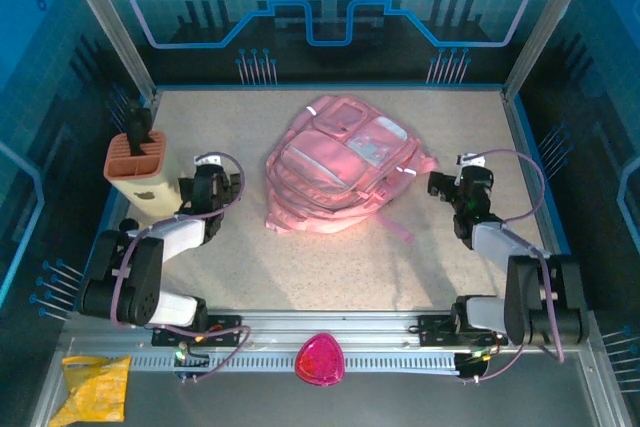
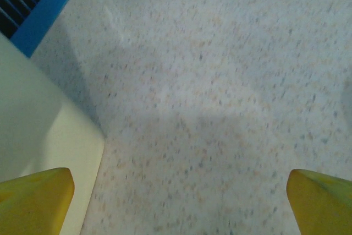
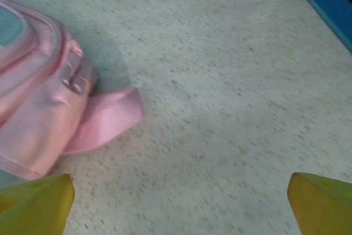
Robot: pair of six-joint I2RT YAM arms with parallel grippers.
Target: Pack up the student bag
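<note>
The student bag [image 1: 340, 167], a big soft pink backpack with translucent pockets, lies flat in the middle of the table. My left gripper [image 1: 212, 175] sits to the bag's left, beside a cream holder. Its yellow fingertips [image 2: 36, 199] stand wide apart, open over bare speckled table [image 2: 209, 108]. My right gripper [image 1: 462, 182] is just right of the bag and open too, with nothing between its fingertips [image 3: 322, 202]. In the right wrist view the student bag [image 3: 38, 97] and a pink strap [image 3: 107, 119] lie at the left, apart from the fingers.
A cream holder [image 1: 140, 172] with an orange-brown slotted top and a black item stands at the left; its wall [image 2: 33, 136] is close to my left finger. A magenta rounded-triangle object [image 1: 320, 359] rests on the front rail. A yellow packet [image 1: 95, 387] lies at the front left.
</note>
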